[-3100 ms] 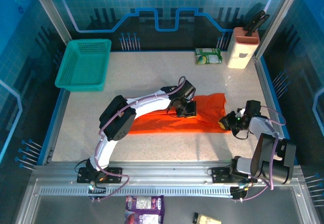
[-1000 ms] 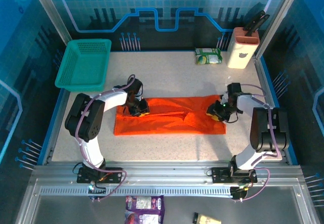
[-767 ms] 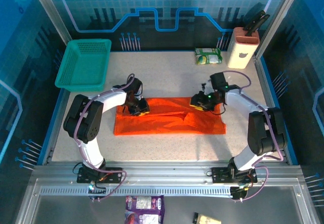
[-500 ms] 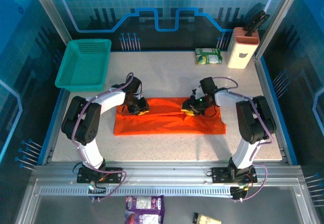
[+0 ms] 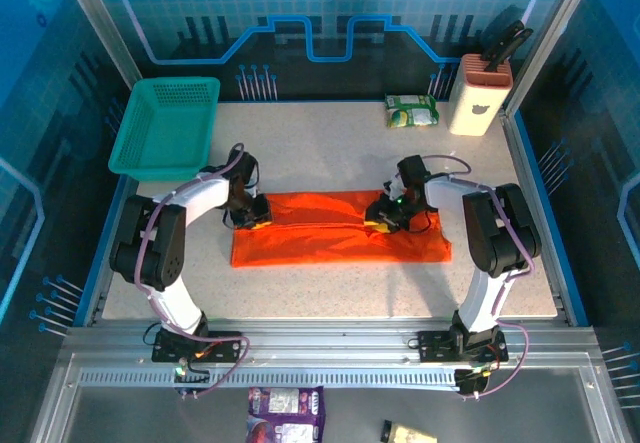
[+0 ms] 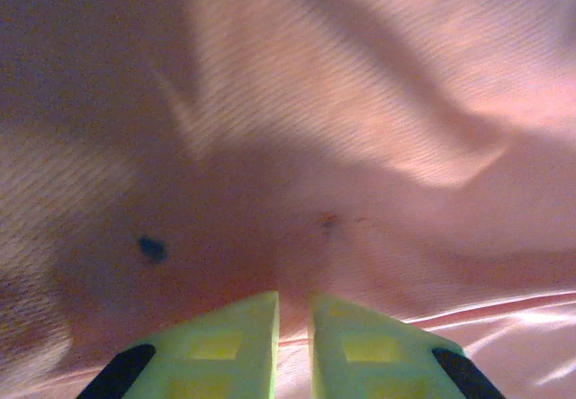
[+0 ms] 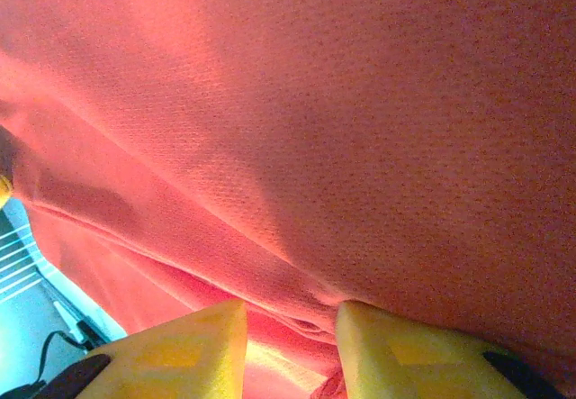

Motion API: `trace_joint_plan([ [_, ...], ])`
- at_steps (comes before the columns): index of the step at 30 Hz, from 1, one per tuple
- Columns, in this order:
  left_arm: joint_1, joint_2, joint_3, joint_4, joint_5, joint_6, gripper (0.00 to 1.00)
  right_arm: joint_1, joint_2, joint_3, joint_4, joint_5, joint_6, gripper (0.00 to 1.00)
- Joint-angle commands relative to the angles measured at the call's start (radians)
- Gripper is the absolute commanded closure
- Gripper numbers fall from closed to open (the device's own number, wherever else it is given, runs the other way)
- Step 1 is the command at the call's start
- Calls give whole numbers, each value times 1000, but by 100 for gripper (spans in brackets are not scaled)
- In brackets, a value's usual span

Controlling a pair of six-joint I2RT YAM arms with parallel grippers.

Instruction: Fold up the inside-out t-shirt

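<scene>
Seeing the inside-out t-shirt [image 5: 340, 240] lying as a long, flattened orange band on the counter [image 5: 330, 153], reaching from under the left tool [image 5: 248, 213] to a little past the right tool [image 5: 385, 218], with a lengthwise crease running between the two. Finding the left tool pressing down at the band's left end, its yellow-green fingers [image 6: 225, 345] standing narrow with just a thin slit between them, and with wrinkled, shadowed cloth lying right ahead of the tips. Being unable to tell from the left wrist view whether any cloth is being pinched in that slit. Finding the right tool sitting on the lengthwise crease of the band, right of its middle, its yellow fingers [image 7: 171, 345] standing part open over a bunched ridge of the shirt, with that ridge bulging up between them in the right wrist view. Noting a teal basket [image 5: 165, 128] sitting well beyond the left tool and to its left. Noting also a green packet [image 5: 412, 111] and a pale knife block [image 5: 478, 93] standing well beyond the right tool, both well apart from the shirt.
</scene>
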Motion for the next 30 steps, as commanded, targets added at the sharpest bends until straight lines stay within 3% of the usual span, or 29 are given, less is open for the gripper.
trace_joint_plan([
  [1,9,1,-55,-15,-8,31,84,-16,51,32,-83,135,-57,65],
  [9,36,-29,-134,33,-28,13,84,-29,55,70,-134,147,-101,65],
  [15,67,-43,-93,47,-11,25,83,-72,-61,80,-171,110,-176,65],
  [25,67,30,-37,40,7,36,82,-278,-74,116,-288,283,-343,64],
  [30,67,46,-34,43,1,38,82,-299,-20,117,-281,366,-341,64],
])
